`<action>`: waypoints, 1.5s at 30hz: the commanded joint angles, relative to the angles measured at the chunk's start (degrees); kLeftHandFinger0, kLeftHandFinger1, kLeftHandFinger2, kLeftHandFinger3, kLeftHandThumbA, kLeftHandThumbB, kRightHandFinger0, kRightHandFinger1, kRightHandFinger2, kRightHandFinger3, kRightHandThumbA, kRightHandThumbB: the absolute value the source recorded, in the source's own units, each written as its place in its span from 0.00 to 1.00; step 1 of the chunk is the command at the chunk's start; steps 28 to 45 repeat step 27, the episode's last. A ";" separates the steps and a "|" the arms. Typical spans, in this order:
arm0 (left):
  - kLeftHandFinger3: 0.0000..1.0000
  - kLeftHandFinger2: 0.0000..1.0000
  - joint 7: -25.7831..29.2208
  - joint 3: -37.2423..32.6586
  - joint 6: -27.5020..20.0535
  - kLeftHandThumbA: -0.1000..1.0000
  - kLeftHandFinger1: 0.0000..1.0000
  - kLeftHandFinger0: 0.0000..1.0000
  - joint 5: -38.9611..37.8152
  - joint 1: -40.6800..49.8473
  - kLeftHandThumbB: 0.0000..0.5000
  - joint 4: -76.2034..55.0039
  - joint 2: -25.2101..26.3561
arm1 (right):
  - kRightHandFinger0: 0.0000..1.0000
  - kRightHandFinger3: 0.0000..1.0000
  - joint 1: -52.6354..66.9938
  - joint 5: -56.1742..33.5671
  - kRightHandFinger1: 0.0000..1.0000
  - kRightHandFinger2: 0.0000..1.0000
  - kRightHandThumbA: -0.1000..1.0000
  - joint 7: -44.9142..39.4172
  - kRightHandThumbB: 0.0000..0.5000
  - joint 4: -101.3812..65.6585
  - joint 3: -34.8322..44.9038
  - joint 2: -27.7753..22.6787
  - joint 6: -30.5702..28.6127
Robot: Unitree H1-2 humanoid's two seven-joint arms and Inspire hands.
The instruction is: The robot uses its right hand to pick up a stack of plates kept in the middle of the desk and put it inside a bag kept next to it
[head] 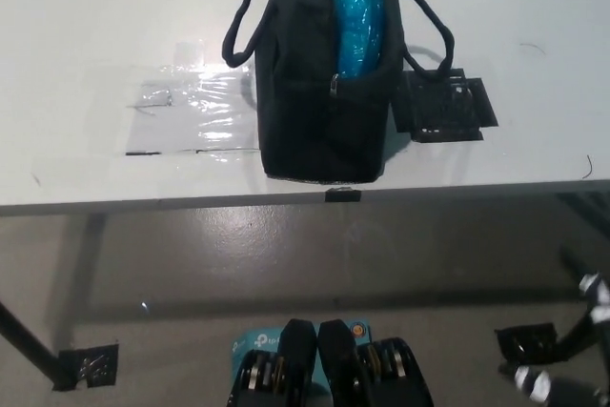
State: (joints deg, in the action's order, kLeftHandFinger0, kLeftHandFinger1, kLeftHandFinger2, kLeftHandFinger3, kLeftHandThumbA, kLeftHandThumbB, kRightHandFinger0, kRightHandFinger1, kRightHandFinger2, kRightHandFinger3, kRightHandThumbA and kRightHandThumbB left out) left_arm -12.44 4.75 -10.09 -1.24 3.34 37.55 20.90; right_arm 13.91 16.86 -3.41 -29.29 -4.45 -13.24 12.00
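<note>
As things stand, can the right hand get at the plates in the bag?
Probably not right away: the right hand sits out in front of the desk edge. The plates show through the bag top opening, nothing covering them.

My bag (319, 102) looks like matt black cloth; the stack of plates (355, 16) inside gleams in glossy blue plastic. At nine o'clock, clear tape (195, 111) shines on the smooth white table (86, 26).
</note>
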 commanded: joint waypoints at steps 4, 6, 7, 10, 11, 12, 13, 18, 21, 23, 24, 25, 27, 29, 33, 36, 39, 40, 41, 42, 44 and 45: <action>0.19 0.18 0.06 1.99 -0.28 0.00 0.02 0.00 -1.64 -2.04 1.00 -2.48 2.85 | 1.00 1.00 1.37 -6.23 1.00 1.00 0.93 4.55 0.39 14.79 0.86 3.50 -24.36; 0.20 0.18 0.25 2.23 0.19 0.00 0.02 0.00 -1.89 -2.47 1.00 -2.17 2.69 | 1.00 1.00 0.90 -7.11 1.00 1.00 0.93 4.05 0.39 16.78 1.23 3.39 -26.01; 0.22 0.18 0.17 2.29 0.32 0.00 0.03 0.00 -2.02 -2.53 1.00 -2.04 2.67 | 1.00 1.00 0.88 -7.29 1.00 1.00 0.93 4.02 0.41 17.56 1.38 3.41 -26.69; 0.23 0.19 0.02 2.45 0.30 0.00 0.03 0.00 -2.31 -2.90 1.00 -1.84 2.64 | 1.00 1.00 0.37 -6.99 1.00 1.00 0.89 4.38 0.37 18.92 1.82 3.38 -28.33; 0.23 0.19 0.07 2.36 -0.06 0.00 0.03 0.00 -2.14 -3.48 1.00 -1.41 2.67 | 1.00 1.00 -0.24 -7.09 1.00 1.00 0.88 4.34 0.34 19.48 2.06 3.25 -28.92; 0.23 0.20 0.16 2.23 -0.34 0.00 0.04 0.00 -1.90 -3.95 1.00 -1.35 2.71 | 1.00 1.00 -0.86 -7.12 1.00 1.00 0.85 4.53 0.35 20.26 2.44 3.26 -29.21; 0.22 0.19 0.12 2.15 -1.01 0.00 0.03 0.00 -1.81 -4.46 1.00 -1.02 2.74 | 1.00 1.00 -1.38 -7.24 1.00 1.00 0.84 4.54 0.33 20.62 2.68 3.20 -29.43; 0.20 0.18 0.59 2.84 -1.13 0.00 0.00 0.00 -2.38 -5.58 1.00 -0.78 2.53 | 1.00 1.00 -2.92 -6.62 1.00 1.00 0.79 6.00 0.34 25.85 3.66 3.09 -33.87; 0.17 0.15 -0.34 2.98 -3.43 0.00 0.00 0.00 -2.96 -6.17 1.00 0.93 2.62 | 1.00 1.00 -3.10 -8.64 1.00 1.00 0.73 5.52 0.37 28.95 4.12 3.56 -36.28; 0.17 0.16 -0.29 3.16 -3.38 0.00 0.01 0.00 -3.06 -6.44 1.00 1.05 2.49 | 1.00 1.00 -3.07 -8.37 1.00 1.00 0.75 5.87 0.39 30.20 4.39 3.74 -37.60; 0.18 0.16 0.09 3.07 -2.23 0.00 0.02 0.00 -2.54 -6.32 1.00 0.28 2.53 | 1.00 1.00 -2.82 -9.27 1.00 1.00 0.74 5.45 0.41 30.52 4.59 4.01 -37.22; 0.17 0.15 -0.20 3.03 -2.57 0.00 0.00 0.00 -2.53 -6.42 1.00 0.43 2.66 | 1.00 1.00 -2.45 -10.03 1.00 1.00 0.74 5.22 0.42 31.19 4.77 4.29 -37.49; 0.17 0.14 -0.48 3.02 -2.74 0.00 0.00 0.00 -2.53 -6.53 1.00 0.51 2.78 | 1.00 1.00 -1.97 -10.49 1.00 1.00 0.73 5.13 0.43 31.22 4.87 4.57 -37.74; 0.17 0.14 -0.48 3.02 -2.74 0.00 0.00 0.00 -2.53 -6.53 1.00 0.51 2.78 | 1.00 1.00 -1.97 -10.49 1.00 1.00 0.73 5.13 0.43 31.22 4.87 4.57 -37.74; 0.17 0.14 -0.48 3.02 -2.74 0.00 0.00 0.00 -2.53 -6.53 1.00 0.51 2.78 | 1.00 1.00 -1.97 -10.49 1.00 1.00 0.73 5.13 0.43 31.22 4.87 4.57 -37.74; 0.17 0.14 -0.48 3.02 -2.74 0.00 0.00 0.00 -2.53 -6.53 1.00 0.51 2.78 | 1.00 1.00 -1.97 -10.49 1.00 1.00 0.73 5.13 0.43 31.22 4.87 4.57 -37.74; 0.17 0.14 -0.48 3.02 -2.74 0.00 0.00 0.00 -2.53 -6.53 1.00 0.51 2.78 | 1.00 1.00 -1.97 -10.49 1.00 1.00 0.73 5.13 0.43 31.22 4.87 4.57 -37.74; 0.17 0.14 -0.48 3.02 -2.74 0.00 0.00 0.00 -2.53 -6.53 1.00 0.51 2.78 | 1.00 1.00 -1.97 -10.49 1.00 1.00 0.73 5.13 0.43 31.22 4.87 4.57 -37.74; 0.17 0.14 -0.48 3.02 -2.74 0.00 0.00 0.00 -2.53 -6.53 1.00 0.51 2.78 | 1.00 1.00 -1.97 -10.49 1.00 1.00 0.73 5.13 0.43 31.22 4.87 4.57 -37.74; 0.17 0.14 -0.48 3.02 -2.74 0.00 0.00 0.00 -2.53 -6.53 1.00 0.51 2.78 | 1.00 1.00 -1.97 -10.49 1.00 1.00 0.73 5.13 0.43 31.22 4.87 4.57 -37.74; 0.17 0.14 -0.48 3.02 -2.74 0.00 0.00 0.00 -2.53 -6.53 1.00 0.51 2.78 | 1.00 1.00 -1.97 -10.49 1.00 1.00 0.73 5.13 0.43 31.22 4.87 4.57 -37.74; 0.17 0.14 -0.48 3.02 -2.74 0.00 0.00 0.00 -2.53 -6.53 1.00 0.51 2.78 | 1.00 1.00 -1.97 -10.49 1.00 1.00 0.73 5.13 0.43 31.22 4.87 4.57 -37.74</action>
